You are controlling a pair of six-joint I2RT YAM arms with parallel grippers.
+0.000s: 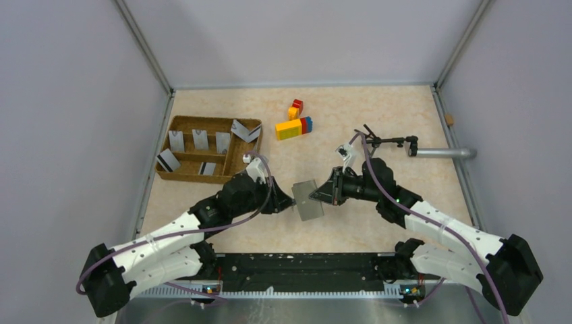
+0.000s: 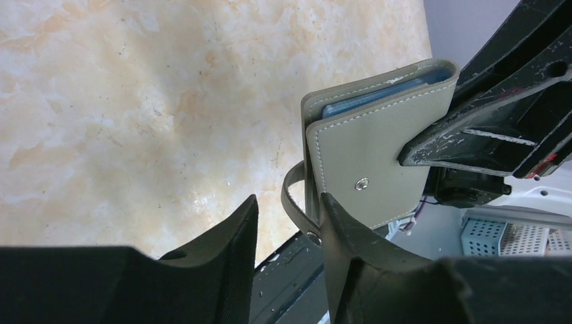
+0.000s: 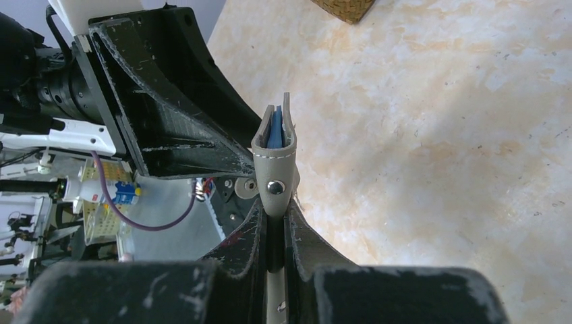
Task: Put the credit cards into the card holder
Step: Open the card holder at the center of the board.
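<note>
**Jaws from both sides at the card holder**

The jaws of the right gripper [image 3: 275,209] are pressed together on the card holder [image 3: 275,156], pinching its end with the snap stud [image 3: 274,185]. The holder stands on edge, raised off the table [image 1: 378,115]. Its fold faces the right wrist camera, with grey-blue inner panels [image 3: 275,128] showing between the grey covers.

The left gripper [image 2: 289,202] comes at the card holder from the opposite side, its jaws parted by a narrow gap. One of its fingers [image 2: 344,233] lies against the holder's lower corner, and the loose strap [image 2: 291,196] curls into the gap (whether the other finger touches anything cannot be told).

In the top view the two grippers meet nose to nose with the card holder between them.

The credit cards [image 1: 200,139] are well away from the card holder, beyond it and to its left. They lie spread among the compartments of a brown wicker tray [image 1: 202,120], some of them showing a dark stripe.

Straight beyond the card holder sit some coloured toy blocks [image 1: 293,127]. To its right and farther back lies a metal tube [image 1: 442,153].
</note>
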